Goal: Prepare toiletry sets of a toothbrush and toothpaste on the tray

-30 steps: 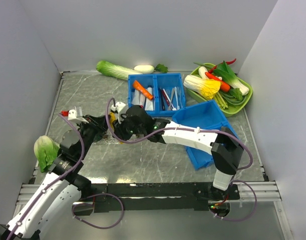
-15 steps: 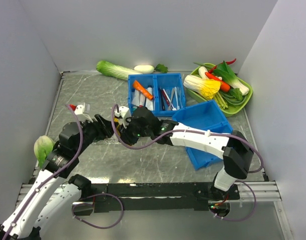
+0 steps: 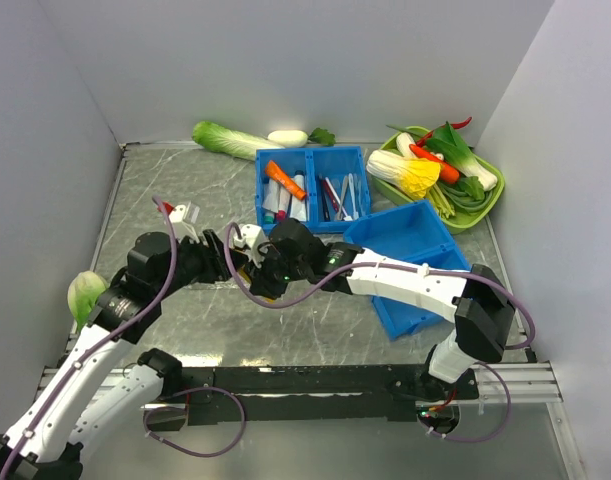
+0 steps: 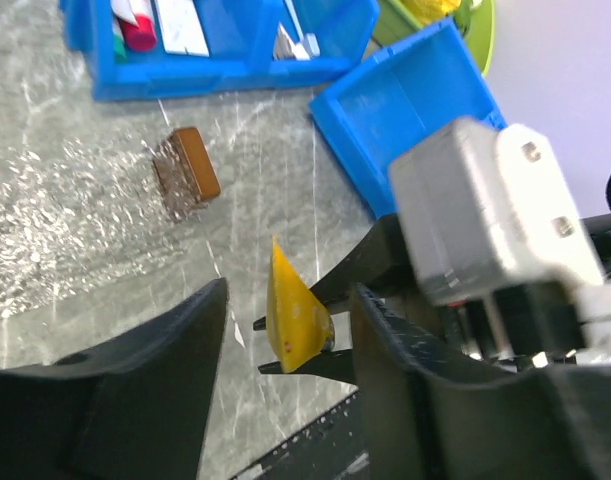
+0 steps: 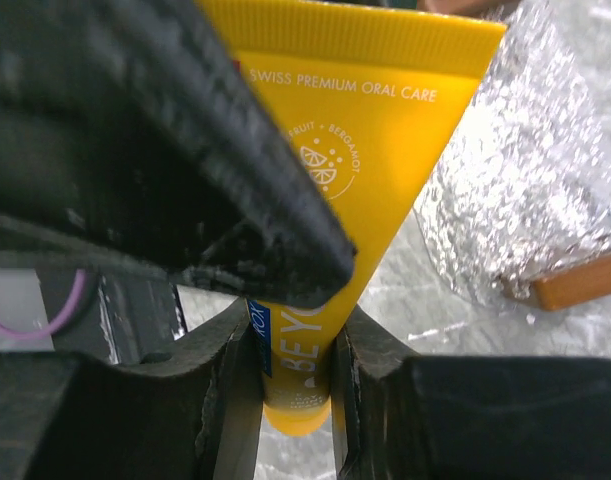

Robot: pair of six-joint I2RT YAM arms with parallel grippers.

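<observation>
And the right gripper has the yellow tapered plastic toothpaste tube pinched tight at its narrow end, jaws nearly closed on it, holding it up off the grey marble table. The left gripper is spread wide, one finger on either side of the tube, neither touching it. Just beyond lies a brown block in crinkled clear wrap. Further back, the blue plastic divided bin has an orange toothpaste tube and white tubes in its left compartment, and thin stick toothbrushes in its right. Beside it is a plain blue plastic bin, tilted, and a green plastic dish piled with vegetables.
</observation>
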